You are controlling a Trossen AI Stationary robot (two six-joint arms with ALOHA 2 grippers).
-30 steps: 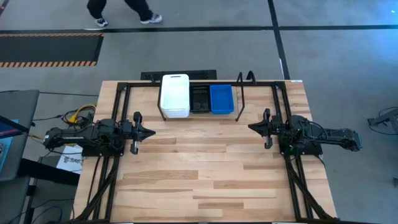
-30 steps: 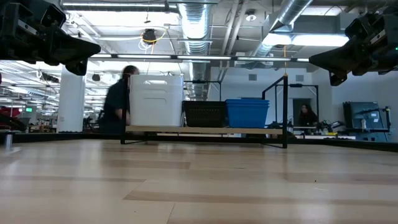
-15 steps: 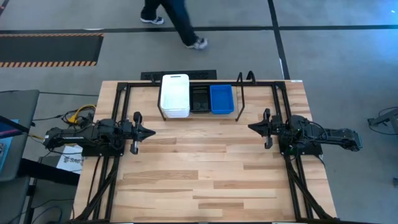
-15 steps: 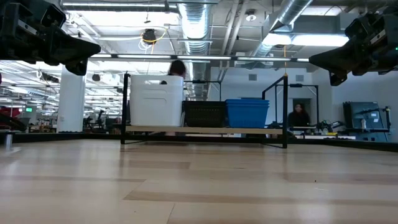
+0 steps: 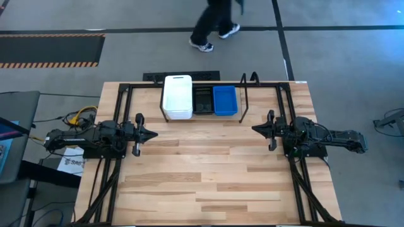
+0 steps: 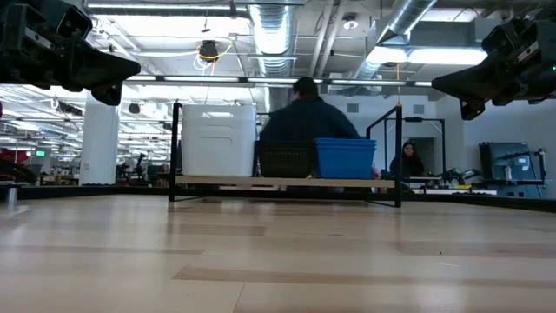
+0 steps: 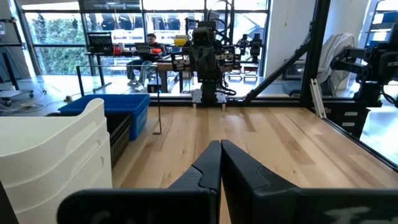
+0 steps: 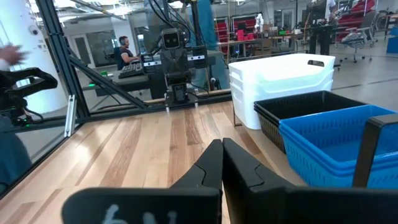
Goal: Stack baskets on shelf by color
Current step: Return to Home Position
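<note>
On the black wire shelf (image 5: pixel 245 101) at the table's far edge stand three stacks of baskets side by side: white (image 5: pixel 178 96) at the left, black (image 5: pixel 202 99) in the middle, blue (image 5: pixel 225 100) at the right. They rest on their bottoms on the shelf's board (image 6: pixel 287 182). My left gripper (image 5: pixel 155 133) hangs shut and level over the table's left side. My right gripper (image 5: pixel 254 129) hangs shut and level over the right side. Both are well clear of the baskets and hold nothing.
Black frame rails (image 5: pixel 120 94) run along the table's left, right and far sides. The wooden table top (image 5: pixel 202 170) between the arms and toward the near edge is bare. A person (image 5: pixel 214 25) walks on the floor beyond the far edge.
Both arms have kept still and the baskets have not moved. The person behind the table has walked from left to right past the shelf.
</note>
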